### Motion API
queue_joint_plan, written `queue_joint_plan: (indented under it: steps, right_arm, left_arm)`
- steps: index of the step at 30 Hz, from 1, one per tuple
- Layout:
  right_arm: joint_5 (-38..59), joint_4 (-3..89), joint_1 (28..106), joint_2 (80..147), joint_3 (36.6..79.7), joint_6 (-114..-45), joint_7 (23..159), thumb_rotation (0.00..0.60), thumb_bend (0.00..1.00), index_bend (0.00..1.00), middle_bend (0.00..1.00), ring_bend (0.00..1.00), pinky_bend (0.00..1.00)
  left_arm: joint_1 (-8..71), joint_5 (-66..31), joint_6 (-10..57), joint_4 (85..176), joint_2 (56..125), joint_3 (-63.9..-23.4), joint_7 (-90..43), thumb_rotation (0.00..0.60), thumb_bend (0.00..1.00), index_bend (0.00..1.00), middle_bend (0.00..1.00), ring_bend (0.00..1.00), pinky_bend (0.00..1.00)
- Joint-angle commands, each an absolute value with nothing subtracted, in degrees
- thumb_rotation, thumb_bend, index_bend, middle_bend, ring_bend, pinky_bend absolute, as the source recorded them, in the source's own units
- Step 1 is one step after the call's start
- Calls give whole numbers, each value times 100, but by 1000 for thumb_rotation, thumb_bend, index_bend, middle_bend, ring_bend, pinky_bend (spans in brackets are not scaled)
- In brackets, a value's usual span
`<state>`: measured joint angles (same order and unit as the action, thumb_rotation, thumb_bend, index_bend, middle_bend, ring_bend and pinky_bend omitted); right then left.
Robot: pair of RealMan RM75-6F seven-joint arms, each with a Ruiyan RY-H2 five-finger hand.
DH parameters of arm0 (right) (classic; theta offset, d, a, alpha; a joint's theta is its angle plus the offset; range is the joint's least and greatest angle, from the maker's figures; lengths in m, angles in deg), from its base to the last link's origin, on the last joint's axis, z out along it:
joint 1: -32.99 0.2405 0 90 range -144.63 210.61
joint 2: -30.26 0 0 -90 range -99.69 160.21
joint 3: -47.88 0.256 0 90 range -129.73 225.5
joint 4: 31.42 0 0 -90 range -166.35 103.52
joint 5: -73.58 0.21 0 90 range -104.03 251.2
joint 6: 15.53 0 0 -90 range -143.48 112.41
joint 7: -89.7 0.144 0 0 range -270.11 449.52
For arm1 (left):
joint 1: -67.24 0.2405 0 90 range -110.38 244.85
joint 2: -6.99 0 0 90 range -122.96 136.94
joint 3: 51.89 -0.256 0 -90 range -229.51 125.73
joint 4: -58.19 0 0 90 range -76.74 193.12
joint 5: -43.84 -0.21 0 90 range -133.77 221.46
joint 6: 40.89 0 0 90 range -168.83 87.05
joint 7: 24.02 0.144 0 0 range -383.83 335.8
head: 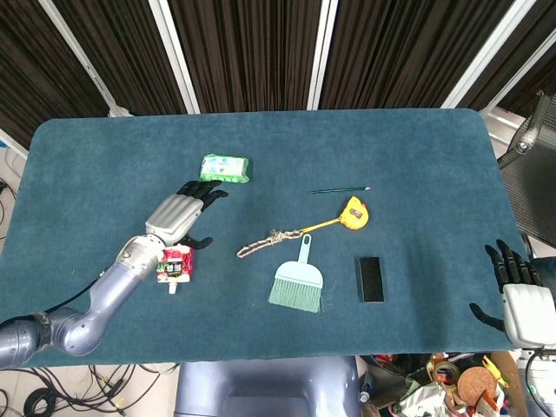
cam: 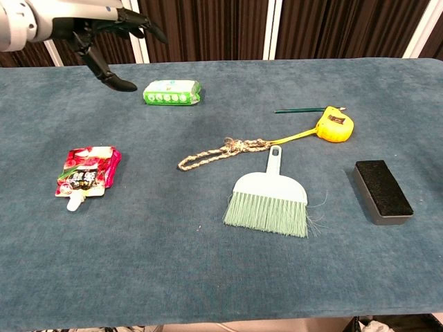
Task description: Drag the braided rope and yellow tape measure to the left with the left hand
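A tan braided rope (head: 271, 241) (cam: 223, 152) lies near the table's middle, tied to the pulled-out strip of a yellow tape measure (head: 354, 212) (cam: 334, 124) to its right. My left hand (head: 181, 216) (cam: 104, 31) hovers above the table to the left of the rope, fingers spread, holding nothing. My right hand (head: 519, 294) stays off the table's right edge, fingers apart and empty; the chest view does not show it.
A green wipes pack (head: 225, 168) (cam: 172, 92) lies beyond the left hand. A red pouch (head: 175, 264) (cam: 86, 173) sits under the left forearm. A teal hand brush (head: 298, 280) (cam: 271, 197), a black eraser block (head: 371, 278) (cam: 383, 190) and a green pencil (head: 340, 190) (cam: 299, 110) surround the rope.
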<state>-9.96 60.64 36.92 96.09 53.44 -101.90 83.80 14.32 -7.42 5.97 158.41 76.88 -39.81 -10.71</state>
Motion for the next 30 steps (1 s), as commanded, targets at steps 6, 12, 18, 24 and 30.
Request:
queue_joint_plan:
  steps: [6, 12, 18, 24, 30]
  right_arm:
    - [-1001, 6068, 3686, 9601, 5350, -10209, 8377, 600, 71, 76, 0, 81, 161]
    - [-1004, 6067, 3686, 9593, 5350, -10207, 8389, 600, 71, 76, 0, 82, 161]
    - [-1008, 6071, 3683, 9590, 5350, -10211, 8403, 600, 71, 76, 0, 82, 161]
    - [-1011, 6078, 3681, 9591, 5346, -10211, 8394, 600, 71, 76, 0, 81, 161]
    - [-991, 6087, 3679, 9589, 5355, -10208, 8401, 600, 71, 76, 0, 81, 161]
  left_arm:
    - [1232, -788, 501, 15683, 7983, -3949, -1043, 600, 262, 164, 12, 0, 0]
    - [1147, -738, 593, 15589, 8165, -4083, -756, 600, 262, 186, 12, 0, 0]
    - [1141, -465, 877, 15554, 8338, -4078, -568, 600, 262, 193, 12, 0, 0]
    - [1115, -216, 958, 15500, 8409, -4119, -401, 600, 262, 215, 12, 0, 0]
    - [1140, 71, 1037, 15437, 8486, -4245, -228, 600, 277, 250, 13, 0, 0]
